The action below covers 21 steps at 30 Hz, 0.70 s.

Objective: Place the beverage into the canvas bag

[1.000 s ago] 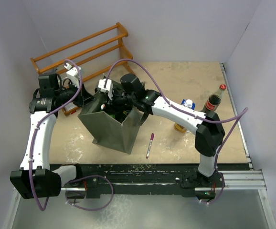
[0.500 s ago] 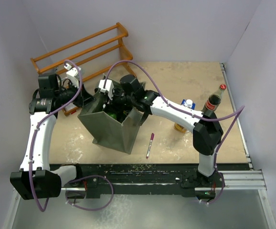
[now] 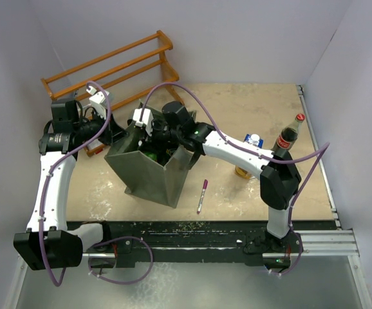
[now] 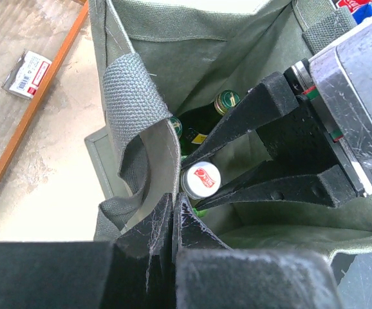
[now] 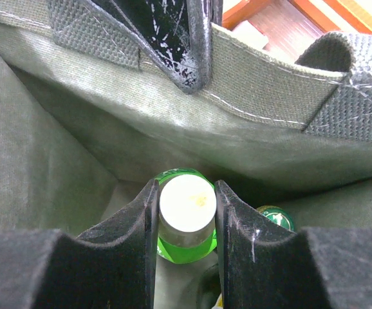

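Note:
The canvas bag [image 3: 148, 177] stands open on the table, dark grey-green, and shows from inside in both wrist views [image 4: 192, 38] [image 5: 57, 161]. My left gripper [image 3: 118, 135] [image 4: 173, 206] is shut on the bag's rim next to a loop handle [image 4: 131, 96]. My right gripper [image 3: 157, 143] [image 5: 186, 193] reaches down inside the bag and is shut on the white cap of a green-labelled bottle [image 5: 186, 201] [image 4: 201, 179]. A second bottle with a green cap [image 5: 275, 217] [image 4: 226, 101] stands in the bag beside it.
A wooden rack [image 3: 109, 64] stands behind the bag at the back left. A cola bottle [image 3: 289, 134] and a white-capped container [image 3: 253, 140] stand at the right. A purple pen [image 3: 202, 193] lies in front of the bag.
My right arm's elbow has shifted slightly to the left while its gripper stays inside the bag. The left arm and the bag have not moved.

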Tool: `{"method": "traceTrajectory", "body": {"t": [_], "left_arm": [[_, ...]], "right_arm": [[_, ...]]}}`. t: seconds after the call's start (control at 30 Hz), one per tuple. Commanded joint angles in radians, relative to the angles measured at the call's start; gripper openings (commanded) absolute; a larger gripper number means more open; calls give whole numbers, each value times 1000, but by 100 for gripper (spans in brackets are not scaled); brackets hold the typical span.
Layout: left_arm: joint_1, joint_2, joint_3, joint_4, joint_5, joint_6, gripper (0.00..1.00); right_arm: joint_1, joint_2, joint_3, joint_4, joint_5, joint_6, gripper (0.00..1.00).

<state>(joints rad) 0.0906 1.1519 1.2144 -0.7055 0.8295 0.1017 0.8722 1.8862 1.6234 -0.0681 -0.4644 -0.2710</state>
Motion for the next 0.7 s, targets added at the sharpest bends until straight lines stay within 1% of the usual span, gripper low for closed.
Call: {"method": "traceTrajectory", "body": {"t": [0.0, 0.13, 0.27, 0.43, 0.63, 0.67], "left_arm": [[4, -17, 1, -12, 5, 32, 0], [4, -23, -5, -12, 3, 37, 0], [4, -21, -9, -11, 3, 38, 0], [3, -19, -12, -2, 10, 28, 0], [4, -16, -12, 1, 10, 27, 0], [4, -17, -12, 1, 9, 28, 0]], "right_arm": [[-16, -10, -40, 41, 40, -83, 8], [-16, -14, -67, 39, 39, -77, 18], [-15, -10, -68, 39, 45, -81, 24], [-15, 2, -39, 15, 59, -86, 33], [-15, 3, -12, -1, 63, -60, 47], [-15, 4, -5, -4, 61, -56, 53]]}}
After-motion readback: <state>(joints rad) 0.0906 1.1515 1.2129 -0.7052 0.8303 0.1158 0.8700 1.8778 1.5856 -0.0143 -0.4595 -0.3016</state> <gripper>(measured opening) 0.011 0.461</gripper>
